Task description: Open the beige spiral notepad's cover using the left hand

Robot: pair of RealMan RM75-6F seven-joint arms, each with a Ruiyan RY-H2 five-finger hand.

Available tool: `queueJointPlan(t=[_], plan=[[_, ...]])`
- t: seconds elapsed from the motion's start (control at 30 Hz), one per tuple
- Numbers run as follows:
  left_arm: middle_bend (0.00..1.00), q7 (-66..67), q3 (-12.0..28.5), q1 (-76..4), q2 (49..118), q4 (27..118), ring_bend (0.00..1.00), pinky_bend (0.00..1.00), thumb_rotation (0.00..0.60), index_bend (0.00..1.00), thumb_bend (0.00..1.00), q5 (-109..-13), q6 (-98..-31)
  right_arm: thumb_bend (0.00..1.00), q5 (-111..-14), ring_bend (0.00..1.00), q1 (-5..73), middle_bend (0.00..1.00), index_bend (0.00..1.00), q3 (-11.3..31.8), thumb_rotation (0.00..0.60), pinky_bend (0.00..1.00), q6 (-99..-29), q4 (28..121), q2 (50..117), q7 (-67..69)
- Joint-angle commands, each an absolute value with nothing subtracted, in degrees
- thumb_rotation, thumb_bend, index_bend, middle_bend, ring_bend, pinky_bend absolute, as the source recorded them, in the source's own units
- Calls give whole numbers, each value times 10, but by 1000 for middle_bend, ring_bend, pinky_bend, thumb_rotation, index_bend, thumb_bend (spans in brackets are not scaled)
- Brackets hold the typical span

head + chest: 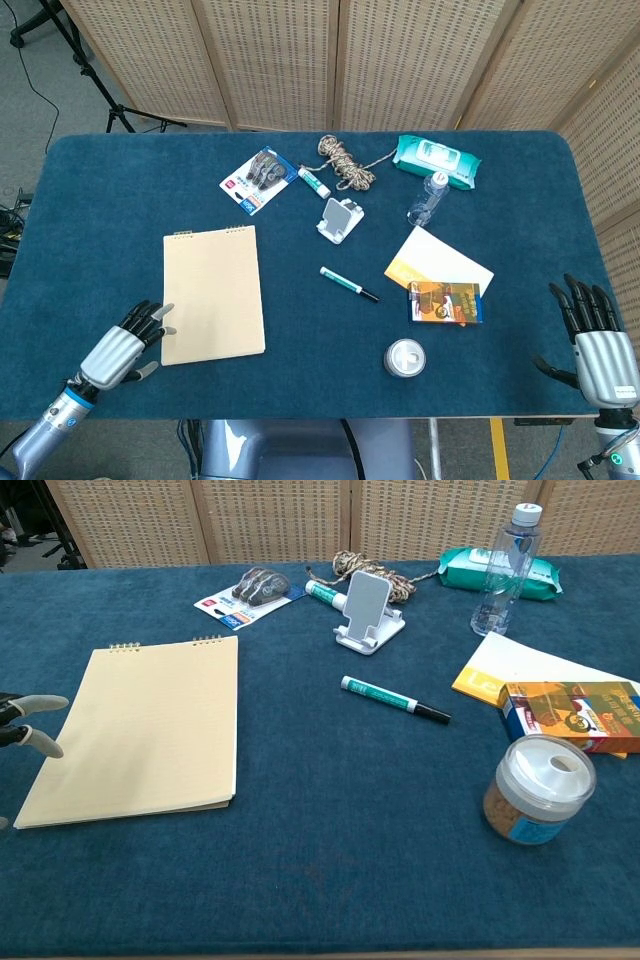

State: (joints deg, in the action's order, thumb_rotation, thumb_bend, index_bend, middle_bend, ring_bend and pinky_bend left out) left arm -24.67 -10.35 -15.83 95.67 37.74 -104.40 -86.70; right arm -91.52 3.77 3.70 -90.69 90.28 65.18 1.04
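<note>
The beige spiral notepad (212,293) lies flat and closed on the blue table, its coil binding at the far edge; the chest view shows the notepad (145,725) at the left. My left hand (122,350) hovers at the notepad's near left corner, fingers spread and holding nothing. Its fingertips (35,720) poke in from the left edge of the chest view, right at the pad's left edge. My right hand (598,342) stands open at the near right edge of the table, far from the pad.
A green marker (348,284), a white phone stand (340,220), a round jar (405,357), a snack box (445,302) on a white-and-yellow booklet (438,258), a water bottle (428,197), a wipes pack (436,160), a rope coil (345,162) and a blister pack (256,180) lie around.
</note>
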Motion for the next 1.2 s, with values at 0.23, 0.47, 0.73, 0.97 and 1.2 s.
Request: queueJointPlan(t=[0.23,0.47,0.73,0.97,1.2], plan=[[0,-243,-104,-166,970,369,0,0,600,304,242,-1036,-851,0,-921,0,36,0,0,36,600,0,-913,908,649,10],[0,-240,-104,-170,973,368,0,0,600,314,246,-1032,-848,0,-921,0,35,0,0,36,600,0,-914,908,648,13],[0,-237,-107,-172,976,369,0,0,600,357,297,-1030,-845,0,-920,0,35,0,0,36,600,0,-912,908,648,11],[0,-241,-107,-171,977,366,0,0,600,548,410,-1027,-851,0,-920,0,35,0,0,36,600,0,-911,909,647,12],[0,-239,-109,-172,979,364,0,0,600,592,436,-1026,-850,0,-921,0,34,0,0,36,600,0,-913,910,646,13]])
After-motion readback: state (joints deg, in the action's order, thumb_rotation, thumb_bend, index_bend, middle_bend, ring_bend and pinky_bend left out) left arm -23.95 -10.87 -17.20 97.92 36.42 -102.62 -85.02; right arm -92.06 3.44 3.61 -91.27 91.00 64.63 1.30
